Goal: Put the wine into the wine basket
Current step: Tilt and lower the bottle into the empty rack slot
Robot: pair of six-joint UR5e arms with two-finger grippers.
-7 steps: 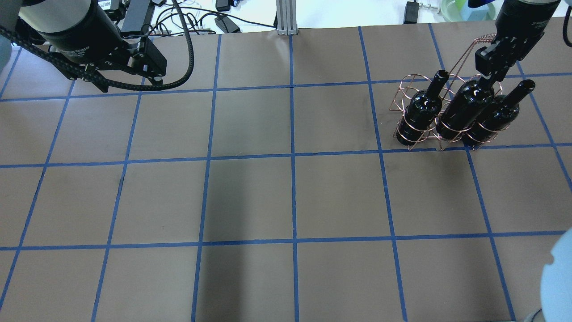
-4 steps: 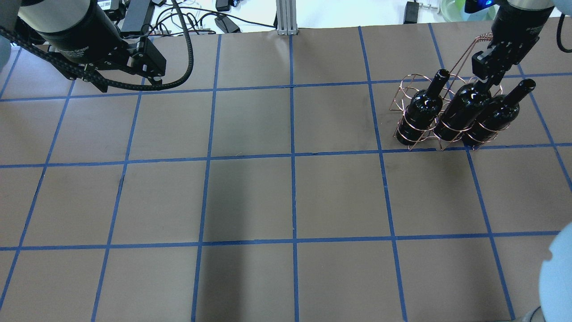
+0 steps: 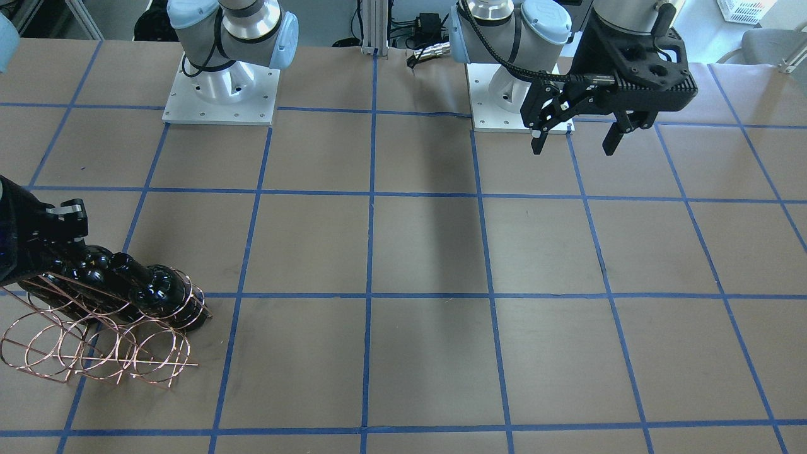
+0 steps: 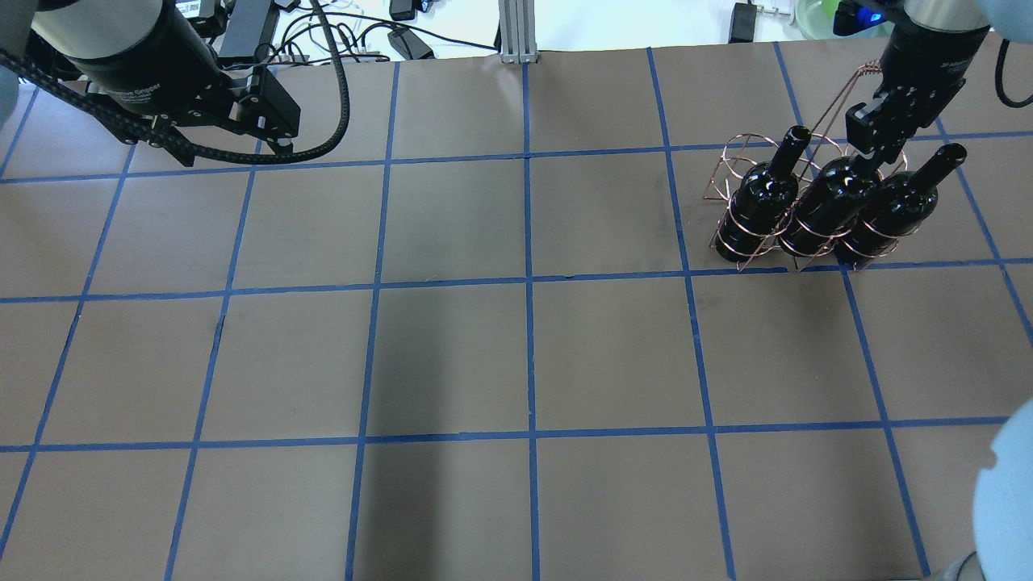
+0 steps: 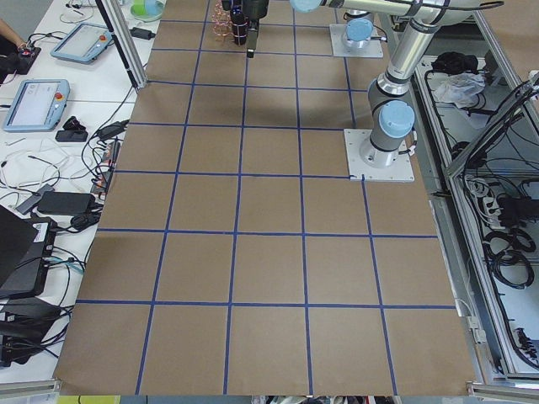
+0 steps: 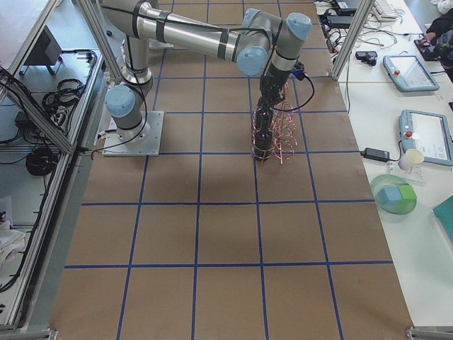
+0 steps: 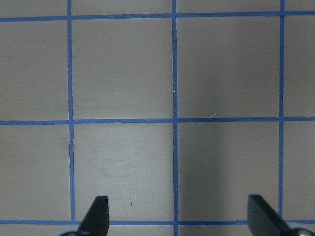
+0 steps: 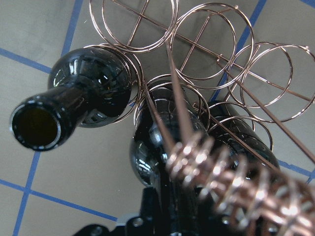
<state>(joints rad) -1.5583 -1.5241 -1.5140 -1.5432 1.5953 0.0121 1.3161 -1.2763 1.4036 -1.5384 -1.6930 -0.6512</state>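
Landmark: we place everything against the copper thin-wire wine basket point(image 4: 726, 157) of round loops, which stands on the brown paper-covered table point(image 4: 452, 355)

Basket handle: a twisted-wire handle point(image 4: 867, 71) rises over the basket's middle; in the right wrist view we see it blurred and close to the lens point(image 8: 236, 191)

Wine: the glossy near-black, unlabelled glass wine bottle point(image 4: 831, 206) stands neck-up in the basket's middle loop, in the row on the robot's side, with wire rings around its body

Neighbours: two look-alike bottles sit in the same row, one in the loop on either side point(image 4: 759, 202) point(image 4: 896, 206), each just beside the wine bottle; both necks stand free, and one open mouth faces the right wrist camera point(image 8: 35, 129)

Other row: on the basket's side away from the robot we see table paper through a second row of loops point(image 3: 94, 350)

Right gripper point(image 4: 874, 149): directly over the basket's middle loop, its fingers closed on the neck of the wine bottle, which they hide from overhead

Left gripper point(image 3: 572, 146): well apart from the basket, over the opposite end of the table, fingers spread wide and holding nothing; between its fingertips point(image 7: 96, 216) we see only paper and blue tape lines point(image 7: 174, 98)
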